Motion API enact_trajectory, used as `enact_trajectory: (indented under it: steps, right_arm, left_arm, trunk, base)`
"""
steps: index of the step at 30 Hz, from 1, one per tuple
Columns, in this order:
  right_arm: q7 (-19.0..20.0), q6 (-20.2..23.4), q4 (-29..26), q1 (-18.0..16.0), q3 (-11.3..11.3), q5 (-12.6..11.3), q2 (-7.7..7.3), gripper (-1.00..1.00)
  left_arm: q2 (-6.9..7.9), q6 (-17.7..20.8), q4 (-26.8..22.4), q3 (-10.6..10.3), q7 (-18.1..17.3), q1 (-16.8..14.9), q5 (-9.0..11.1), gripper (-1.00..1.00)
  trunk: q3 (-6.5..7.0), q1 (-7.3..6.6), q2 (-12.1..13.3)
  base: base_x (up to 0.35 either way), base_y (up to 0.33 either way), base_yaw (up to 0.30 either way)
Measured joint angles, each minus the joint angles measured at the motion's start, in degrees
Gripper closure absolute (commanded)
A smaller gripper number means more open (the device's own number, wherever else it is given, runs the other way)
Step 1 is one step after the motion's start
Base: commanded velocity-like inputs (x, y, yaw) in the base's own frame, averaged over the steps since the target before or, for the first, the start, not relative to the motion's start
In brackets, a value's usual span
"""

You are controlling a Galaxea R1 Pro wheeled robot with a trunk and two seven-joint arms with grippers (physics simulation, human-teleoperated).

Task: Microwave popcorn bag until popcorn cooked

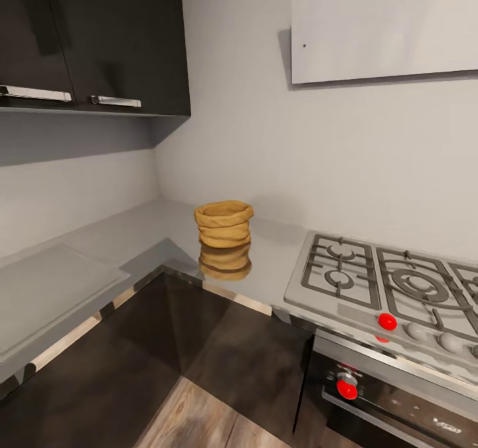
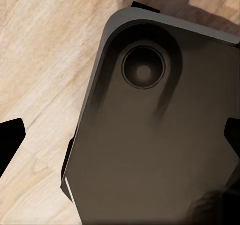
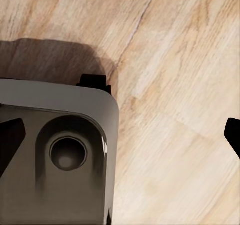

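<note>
Upright, the popcorn bag (image 1: pixel 224 231) stands on the countertop (image 1: pixel 133 235), contents hidden; both pincers spread wide.

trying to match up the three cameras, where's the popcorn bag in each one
Head view: the popcorn bag stands upright on the countertop near the middle of the picture, left of the gas hob.
Left wrist view: not in it; wooden floor and the robot's grey base.
Right wrist view: not in it.
Shared landmark: the wooden floor, in all three views.
</note>
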Motion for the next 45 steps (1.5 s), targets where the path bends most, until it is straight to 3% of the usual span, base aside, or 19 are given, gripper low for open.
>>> enact_trajectory:
  steps: [5,45]
  right_arm:
    - [0.06,0.12,0.01,0.0,0.0,-0.03,0.02,-1.0]
    - [0.05,0.0,-0.06,0.0,-0.09,-0.39,-0.07,-1.0]
  left_arm:
    - [0.03,0.0,-0.07,0.03,0.01,0.0,0.07,-1.0]
    - [0.05,-0.01,-0.09,-0.51,-0.09,0.0,-0.57,-1.0]
  trunk:
    - [0.0,0.0,0.0]
    - [7.18,-8.78,16.04]
  base:
    - [0.0,0.0,0.0]
    - [0.0,0.0,0.0]
